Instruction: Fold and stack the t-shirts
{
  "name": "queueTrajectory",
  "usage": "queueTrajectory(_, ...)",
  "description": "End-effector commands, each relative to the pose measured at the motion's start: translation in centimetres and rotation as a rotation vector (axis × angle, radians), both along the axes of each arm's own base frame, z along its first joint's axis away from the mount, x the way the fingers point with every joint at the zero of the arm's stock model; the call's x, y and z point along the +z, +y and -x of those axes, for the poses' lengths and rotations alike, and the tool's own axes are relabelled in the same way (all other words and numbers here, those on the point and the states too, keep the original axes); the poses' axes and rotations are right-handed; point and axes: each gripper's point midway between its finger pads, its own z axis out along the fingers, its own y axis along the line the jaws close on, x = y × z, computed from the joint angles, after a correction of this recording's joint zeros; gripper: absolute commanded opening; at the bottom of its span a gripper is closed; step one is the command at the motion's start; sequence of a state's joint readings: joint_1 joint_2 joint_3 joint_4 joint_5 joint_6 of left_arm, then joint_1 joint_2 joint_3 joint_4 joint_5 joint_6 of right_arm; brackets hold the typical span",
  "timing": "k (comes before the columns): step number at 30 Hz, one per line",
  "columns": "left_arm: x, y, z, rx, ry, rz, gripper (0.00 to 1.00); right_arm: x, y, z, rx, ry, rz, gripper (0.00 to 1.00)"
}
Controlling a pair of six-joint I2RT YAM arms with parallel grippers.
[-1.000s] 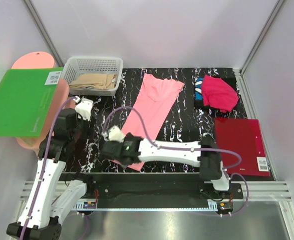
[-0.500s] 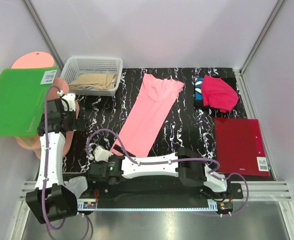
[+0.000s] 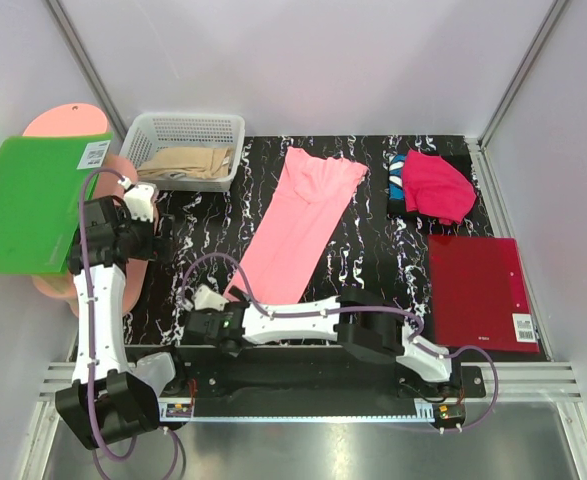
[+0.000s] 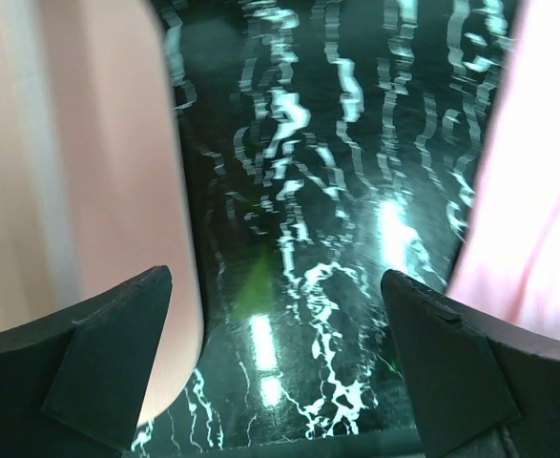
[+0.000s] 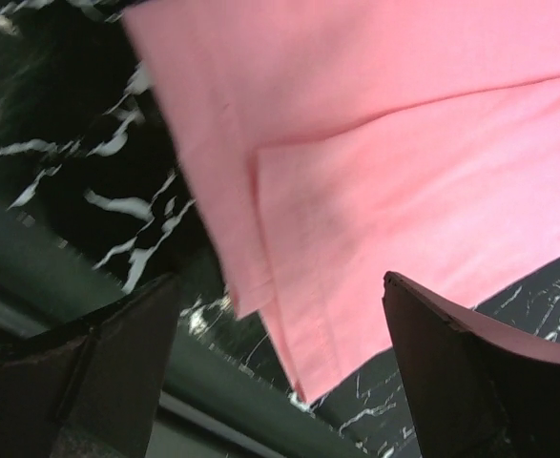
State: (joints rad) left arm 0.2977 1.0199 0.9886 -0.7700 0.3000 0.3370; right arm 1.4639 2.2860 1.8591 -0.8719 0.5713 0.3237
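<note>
The salmon-pink t-shirt [image 3: 298,225] lies folded into a long strip, diagonal across the middle of the black marbled table [image 3: 373,250]. The magenta t-shirt [image 3: 439,187] sits at the back right on top of the blue one [image 3: 397,186]. My right gripper [image 3: 199,322] is open and empty, just near-left of the pink shirt's near end. In the right wrist view the shirt's hemmed end [image 5: 375,162] lies beyond my right gripper [image 5: 280,382]. My left gripper [image 3: 145,225] is open and empty over bare table to the shirt's left. It also shows in the left wrist view [image 4: 280,372], with the shirt's edge [image 4: 537,191] at the right.
A green board [image 3: 28,205] rests over a pink rounded board [image 3: 63,122] at the left. The pink board also shows in the left wrist view [image 4: 70,143]. A white basket [image 3: 185,129] holding beige cloth stands at the back left. A dark-red board [image 3: 478,290] lies at the right.
My right gripper has drawn back off the pink shirt's near end toward the near-left edge. My left gripper has pulled back to the left. The green board has shifted slightly left.
</note>
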Motion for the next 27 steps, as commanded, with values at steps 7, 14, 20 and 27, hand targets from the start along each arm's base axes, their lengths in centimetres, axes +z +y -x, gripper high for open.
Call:
queueTrajectory(7,0.5,-4.4,0.5,-0.266,0.036,0.118,0.94,-0.7,-0.3,-1.2,-0.065,0.067,-0.085,0.91)
queueTrajectory(14,-1.1,-4.2,-0.4,-0.212,0.118,0.067,0.90,-1.9,-0.2,-0.7,-0.073,0.105,-0.095,0.87)
queueTrajectory(20,-1.9,-4.7,-1.4,-0.206,0.150,0.044,0.88,-3.4,-0.9,0.8,-0.097,0.180,-0.104,0.79)
queueTrajectory(27,-1.6,-4.7,-1.5,-0.201,0.138,0.042,0.87,-5.5,-3.8,1.8,-0.112,0.218,-0.054,0.75)
